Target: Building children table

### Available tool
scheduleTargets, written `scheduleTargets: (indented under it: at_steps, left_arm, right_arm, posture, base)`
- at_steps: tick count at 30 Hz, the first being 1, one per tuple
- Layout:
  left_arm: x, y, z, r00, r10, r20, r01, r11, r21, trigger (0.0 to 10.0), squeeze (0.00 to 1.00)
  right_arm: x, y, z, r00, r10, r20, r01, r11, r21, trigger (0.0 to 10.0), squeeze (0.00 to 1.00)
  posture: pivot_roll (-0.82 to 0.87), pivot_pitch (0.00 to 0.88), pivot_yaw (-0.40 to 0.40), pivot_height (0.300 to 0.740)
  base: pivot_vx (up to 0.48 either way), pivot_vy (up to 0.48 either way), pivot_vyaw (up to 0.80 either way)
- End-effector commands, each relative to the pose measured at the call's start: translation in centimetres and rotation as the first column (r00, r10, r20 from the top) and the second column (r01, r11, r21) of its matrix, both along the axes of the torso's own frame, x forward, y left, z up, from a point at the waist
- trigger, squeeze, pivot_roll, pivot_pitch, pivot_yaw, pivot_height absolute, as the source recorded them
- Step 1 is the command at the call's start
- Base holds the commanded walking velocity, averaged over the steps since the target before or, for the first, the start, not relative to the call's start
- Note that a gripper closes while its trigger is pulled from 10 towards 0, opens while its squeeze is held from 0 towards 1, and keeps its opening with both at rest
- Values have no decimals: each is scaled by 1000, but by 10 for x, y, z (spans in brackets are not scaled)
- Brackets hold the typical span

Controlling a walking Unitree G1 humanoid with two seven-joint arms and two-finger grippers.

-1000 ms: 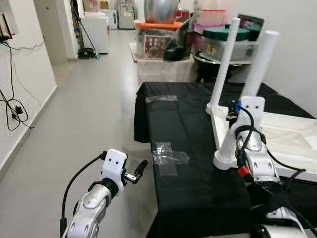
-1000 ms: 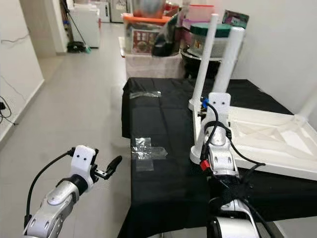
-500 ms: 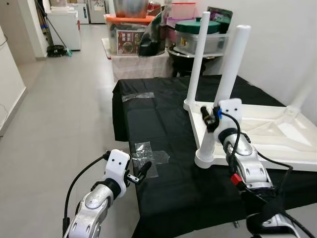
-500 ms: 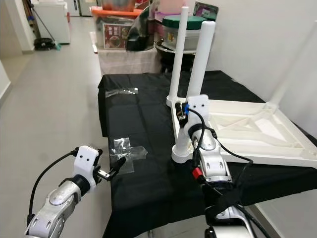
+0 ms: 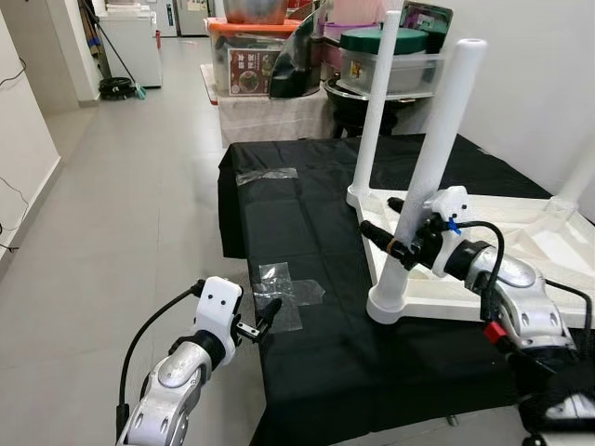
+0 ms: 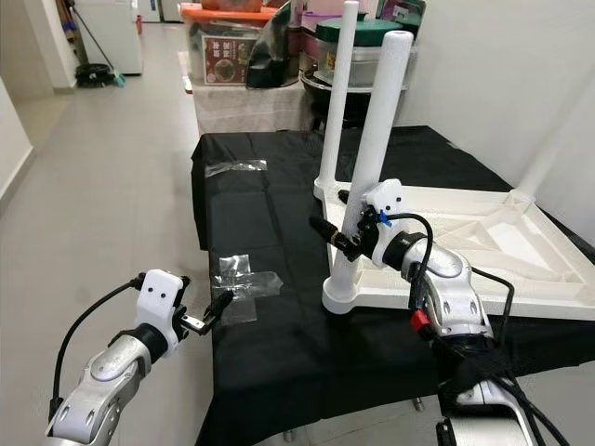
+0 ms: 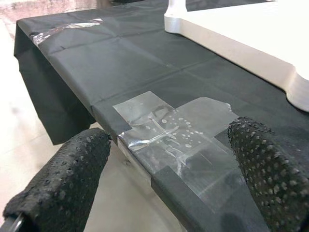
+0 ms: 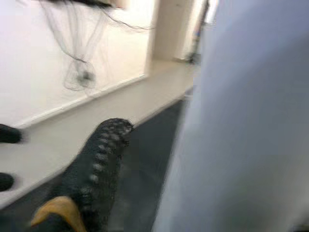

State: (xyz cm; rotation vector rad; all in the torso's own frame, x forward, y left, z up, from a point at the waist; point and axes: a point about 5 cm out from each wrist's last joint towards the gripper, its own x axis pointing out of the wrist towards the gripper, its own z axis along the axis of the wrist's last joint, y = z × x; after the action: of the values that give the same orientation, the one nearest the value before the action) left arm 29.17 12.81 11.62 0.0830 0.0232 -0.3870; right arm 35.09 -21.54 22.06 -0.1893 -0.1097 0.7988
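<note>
A white children's table [image 5: 548, 243] lies upside down on a bench under a black cloth [image 5: 307, 223]. Three white legs stand upright from it, the near leg [image 5: 437, 149], the far leg [image 5: 374, 111] and one at the right. My right gripper [image 5: 381, 216] is level with the near leg's lower half, open, one finger on each side. In the right wrist view a finger [image 8: 96, 159] stands apart from the pale leg [image 8: 241, 121]. My left gripper [image 5: 263, 321] is open at the bench's near left edge, its fingers [image 7: 63, 179] straddling a patch of clear tape [image 7: 169, 130].
A second strip of tape [image 5: 266, 174] lies on the cloth farther back. Boxes, pots and lidded bins [image 5: 270, 65] crowd the space behind the bench. Grey floor [image 5: 112, 186] runs along the left. A white wall [image 5: 548, 74] stands to the right.
The camera has shifted. My right gripper has swung from pointing forward beside the near leg to pointing left, with its fingers astride that leg. The left gripper stays by the tape.
</note>
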Motion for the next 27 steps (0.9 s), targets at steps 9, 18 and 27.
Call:
scheduleTargets:
  at_steps: [9,18,27]
  left_arm:
    - [0,0,-2,1000,-7,-5,7,1000,20,10000,0]
    - [0,-1,-2,1000,-13,-5,13,1000,20,10000,0]
    - [-1,-2,-3,1000,-13,-9,14,1000,18,10000,0]
  right_arm:
    - [5,0,-1,988,141,-58,-142,990,-3,3608,0]
    - [6,-3,-3,991,126,-36,-125,992,30,0,0]
    - [29,-8,-31,659,-751,-36,749,660,-62,0,0]
  posture:
    - [77,0,-66,740]
    - [71,0,-61,740]
    - [65,0,-58,740]
  base:
    - [0,0,0]
    - [0,0,0]
    - [0,0,0]
